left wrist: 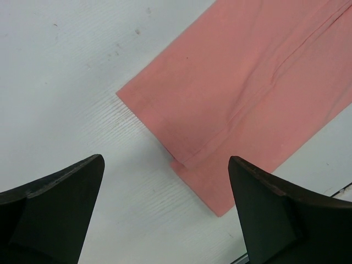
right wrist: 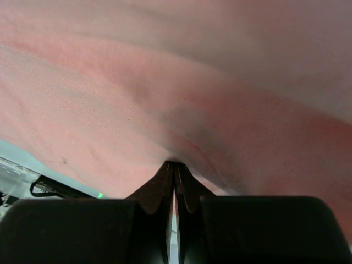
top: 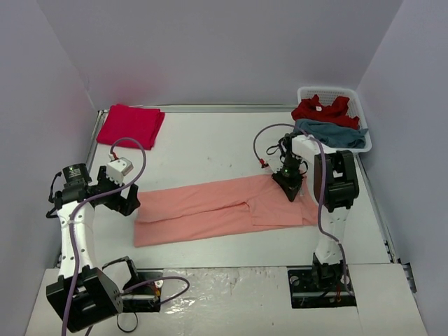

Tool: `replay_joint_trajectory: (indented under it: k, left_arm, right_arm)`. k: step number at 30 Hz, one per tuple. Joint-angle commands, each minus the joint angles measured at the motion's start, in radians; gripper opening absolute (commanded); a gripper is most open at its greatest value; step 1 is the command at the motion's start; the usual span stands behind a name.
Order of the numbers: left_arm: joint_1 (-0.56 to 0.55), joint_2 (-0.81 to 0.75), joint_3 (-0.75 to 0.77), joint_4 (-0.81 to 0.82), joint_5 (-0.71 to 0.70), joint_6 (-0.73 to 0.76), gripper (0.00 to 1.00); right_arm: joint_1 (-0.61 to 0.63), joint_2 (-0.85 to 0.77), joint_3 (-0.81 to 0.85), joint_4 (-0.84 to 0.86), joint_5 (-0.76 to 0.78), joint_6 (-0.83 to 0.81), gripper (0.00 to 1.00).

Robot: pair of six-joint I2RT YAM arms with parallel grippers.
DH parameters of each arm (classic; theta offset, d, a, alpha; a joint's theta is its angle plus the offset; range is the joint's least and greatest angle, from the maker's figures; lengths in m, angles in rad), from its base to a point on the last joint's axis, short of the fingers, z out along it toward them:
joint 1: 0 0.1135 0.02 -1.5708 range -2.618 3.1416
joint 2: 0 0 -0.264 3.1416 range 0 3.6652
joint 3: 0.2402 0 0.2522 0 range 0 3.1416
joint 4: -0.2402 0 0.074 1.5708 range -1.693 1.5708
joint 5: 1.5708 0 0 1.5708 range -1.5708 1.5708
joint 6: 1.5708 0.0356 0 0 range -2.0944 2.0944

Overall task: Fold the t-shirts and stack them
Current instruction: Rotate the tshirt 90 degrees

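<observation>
As I watched from above, folded salmon-orange cloth trousers (top: 224,210) lay mid-frame, left gripper (left wrist: 165,159) spread wide, empty, at their left end, right gripper (right wrist: 174,165) clamped on cloth near their right end.

White slotted basket (top: 330,90) at the white table's (top: 210,150) far right corner

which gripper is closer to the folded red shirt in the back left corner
Left. The left gripper hangs open just in front of the folded red shirt; the right gripper is far off to its right, shut on the salmon trousers.
</observation>
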Motion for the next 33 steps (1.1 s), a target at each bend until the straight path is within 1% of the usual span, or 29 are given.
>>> replay_joint_trajectory:
  k: [1, 2, 3, 5, 6, 8, 9, 10, 12, 13, 15, 16, 18, 19, 21, 24, 29, 32, 33]
  left_arm:
    - [0.006, -0.017, -0.004, 0.038, -0.006, -0.032, 0.95]
    - [0.006, -0.005, -0.003, 0.044, -0.016, -0.037, 0.95]
    - [0.006, 0.003, 0.0, 0.049, -0.019, -0.039, 0.95]
    - [0.006, 0.03, 0.008, 0.055, -0.025, -0.048, 0.94]
    - [0.006, 0.037, 0.014, 0.057, -0.031, -0.051, 0.94]
    - [0.006, 0.05, 0.017, 0.063, -0.039, -0.062, 0.94]
    - [0.006, 0.052, 0.014, 0.069, -0.052, -0.065, 0.94]
    - [0.006, 0.054, 0.013, 0.074, -0.059, -0.068, 0.94]
    - [0.006, 0.052, 0.008, 0.081, -0.071, -0.074, 0.94]
    - [0.006, 0.052, 0.003, 0.087, -0.083, -0.075, 0.94]
    - [0.006, 0.052, -0.001, 0.094, -0.092, -0.079, 0.94]
    - [0.006, 0.054, -0.004, 0.095, -0.102, -0.082, 0.94]
    - [0.006, 0.06, -0.003, 0.095, -0.106, -0.082, 0.94]
    - [0.006, 0.063, -0.001, 0.094, -0.109, -0.082, 0.94]
    - [0.006, 0.073, 0.003, 0.089, -0.111, -0.083, 0.94]
    - [0.006, 0.078, 0.005, 0.084, -0.118, -0.082, 0.94]
    - [0.006, 0.077, 0.009, 0.08, -0.12, -0.085, 0.94]
    - [0.006, 0.07, 0.017, 0.071, -0.117, -0.086, 0.94]
    - [0.006, 0.063, 0.017, 0.069, -0.117, -0.085, 0.94]
  right_arm:
    - [-0.006, 0.129, 0.132, 0.103, -0.022, 0.007, 0.0]
    - [-0.008, 0.189, 0.177, 0.095, -0.039, 0.01, 0.0]
    - [-0.006, 0.218, 0.273, 0.087, -0.05, 0.016, 0.0]
    - [-0.003, 0.313, 0.378, 0.058, -0.067, 0.038, 0.0]
    - [0.0, 0.342, 0.491, 0.051, -0.082, 0.047, 0.0]
    - [0.008, 0.429, 0.606, 0.035, -0.098, 0.073, 0.0]
    - [0.011, 0.457, 0.725, 0.034, -0.111, 0.107, 0.0]
    - [0.015, 0.486, 0.786, 0.032, -0.113, 0.127, 0.0]
    - [0.035, 0.568, 0.907, 0.035, -0.111, 0.17, 0.0]
    - [0.041, 0.594, 1.024, 0.037, -0.114, 0.184, 0.0]
    - [0.064, 0.661, 1.125, 0.054, -0.113, 0.231, 0.0]
    - [0.072, 0.678, 1.168, 0.102, -0.104, 0.246, 0.0]
    - [0.1, 0.671, 1.154, 0.182, -0.081, 0.277, 0.0]
    - [0.109, 0.662, 1.144, 0.254, -0.041, 0.283, 0.0]
    - [0.133, 0.66, 1.137, 0.329, 0.007, 0.286, 0.0]
    - [0.153, 0.648, 1.144, 0.388, 0.076, 0.274, 0.0]
    - [0.179, 0.564, 1.141, 0.445, 0.2, 0.257, 0.0]
    - [0.193, 0.484, 1.119, 0.466, 0.27, 0.248, 0.0]
    - [0.198, 0.434, 1.11, 0.471, 0.286, 0.248, 0.0]
